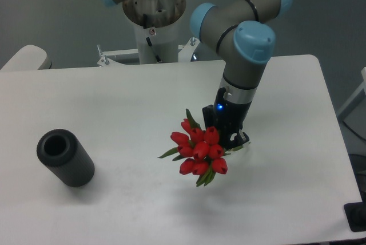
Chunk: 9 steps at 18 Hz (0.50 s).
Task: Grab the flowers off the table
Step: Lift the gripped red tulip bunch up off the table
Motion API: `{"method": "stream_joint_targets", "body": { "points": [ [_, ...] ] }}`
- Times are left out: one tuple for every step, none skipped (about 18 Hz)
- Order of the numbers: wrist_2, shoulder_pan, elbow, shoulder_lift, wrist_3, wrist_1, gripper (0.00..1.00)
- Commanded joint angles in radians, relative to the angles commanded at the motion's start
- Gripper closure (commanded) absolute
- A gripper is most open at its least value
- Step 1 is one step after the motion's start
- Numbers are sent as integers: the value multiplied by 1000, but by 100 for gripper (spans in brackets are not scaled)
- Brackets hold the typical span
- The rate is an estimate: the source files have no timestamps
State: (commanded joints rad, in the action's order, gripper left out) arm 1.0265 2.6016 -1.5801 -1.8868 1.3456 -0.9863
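- The claw (233,140), right of centre, appears closed on the flowers (199,149), stems hidden behind it.
- Lift straight up off the table (114,102), slowly, keeping the hold firm.

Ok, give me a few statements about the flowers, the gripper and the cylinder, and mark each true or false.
1. The flowers are red tulips with green leaves. True.
2. The gripper is over the dark grey cylinder. False: it is at the flowers, far from the cylinder.
3. The cylinder lies on the table, left of the flowers. True.
4. The cylinder's open end is hidden. False: its hollow end faces the camera.
5. The table is white. True.
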Motion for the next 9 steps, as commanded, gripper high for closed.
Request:
{"method": "stream_joint_targets", "body": {
  "points": [
    [-9,-2,3,0,-19,0,76],
    [-11,-3,5,2,-23,0,76],
    [-11,-8,2,11,-25,0,76],
    [-13,-11,-1,14,-26,0,76],
    [-14,-12,-1,17,-26,-5,76],
    [-17,-14,-9,24,-26,-5,76],
    [-19,-14,-14,28,-26,-5,76],
    [-29,-15,-14,29,-29,-6,76],
    [-46,-15,-14,32,-37,-9,76]
  ]
}}
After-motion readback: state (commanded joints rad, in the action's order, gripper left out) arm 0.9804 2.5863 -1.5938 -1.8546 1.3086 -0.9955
